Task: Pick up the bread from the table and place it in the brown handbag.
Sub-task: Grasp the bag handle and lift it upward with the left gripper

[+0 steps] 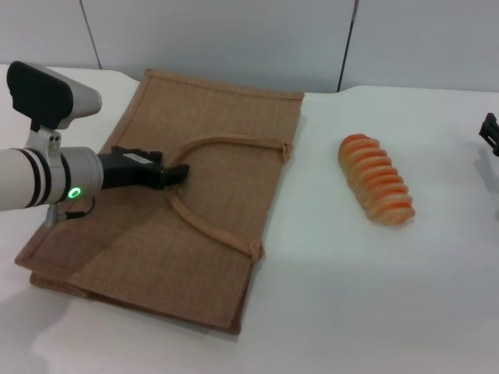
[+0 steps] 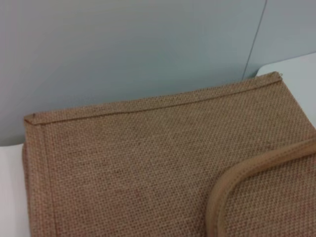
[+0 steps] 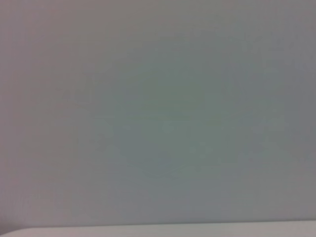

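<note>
The bread (image 1: 376,180), an orange-brown ridged loaf, lies on the white table (image 1: 351,304) to the right of the brown handbag (image 1: 226,109). The bag lies flat and folded. Its arched handle (image 1: 234,141) rests on top. My left gripper (image 1: 176,175) is low over the bag, right at the bend of the handle. The left wrist view shows the bag's weave (image 2: 138,153) and a stretch of the handle (image 2: 232,180). My right gripper (image 1: 490,132) shows only at the far right edge, away from the bread. The right wrist view shows no task object.
A pale grey wall (image 1: 234,39) stands behind the table's back edge. The white arm (image 1: 47,175) with a green light reaches over the bag's left part. Bare table surface surrounds the bread.
</note>
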Robot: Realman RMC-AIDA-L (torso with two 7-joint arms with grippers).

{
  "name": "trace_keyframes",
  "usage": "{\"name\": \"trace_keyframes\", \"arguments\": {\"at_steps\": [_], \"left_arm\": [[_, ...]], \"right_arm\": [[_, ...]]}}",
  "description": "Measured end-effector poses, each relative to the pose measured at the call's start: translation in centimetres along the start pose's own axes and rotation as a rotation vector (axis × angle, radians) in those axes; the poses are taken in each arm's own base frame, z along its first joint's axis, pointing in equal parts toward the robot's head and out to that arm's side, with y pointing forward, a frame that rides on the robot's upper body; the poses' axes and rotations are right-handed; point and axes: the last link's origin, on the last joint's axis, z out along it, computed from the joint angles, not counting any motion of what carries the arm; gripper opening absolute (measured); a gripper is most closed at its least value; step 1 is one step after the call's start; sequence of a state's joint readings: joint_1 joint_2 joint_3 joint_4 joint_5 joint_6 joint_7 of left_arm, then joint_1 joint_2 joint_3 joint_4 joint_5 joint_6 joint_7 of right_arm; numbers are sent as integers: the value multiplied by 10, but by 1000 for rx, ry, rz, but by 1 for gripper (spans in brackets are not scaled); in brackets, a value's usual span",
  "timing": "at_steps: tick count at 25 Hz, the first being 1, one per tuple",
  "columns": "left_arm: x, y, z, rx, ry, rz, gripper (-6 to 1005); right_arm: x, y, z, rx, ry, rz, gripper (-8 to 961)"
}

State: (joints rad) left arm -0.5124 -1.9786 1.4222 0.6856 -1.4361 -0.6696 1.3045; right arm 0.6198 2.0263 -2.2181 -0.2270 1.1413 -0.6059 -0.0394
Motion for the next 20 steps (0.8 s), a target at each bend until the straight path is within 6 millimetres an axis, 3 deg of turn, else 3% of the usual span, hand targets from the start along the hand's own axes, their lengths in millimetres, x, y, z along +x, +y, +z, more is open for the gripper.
{"name": "trace_keyframes", "arguments": {"at_steps": [20], "left_arm": [[4,1,8,-12,-27,-15,550]], "right_arm": [[0,0,0,0,3,3,867]]}}
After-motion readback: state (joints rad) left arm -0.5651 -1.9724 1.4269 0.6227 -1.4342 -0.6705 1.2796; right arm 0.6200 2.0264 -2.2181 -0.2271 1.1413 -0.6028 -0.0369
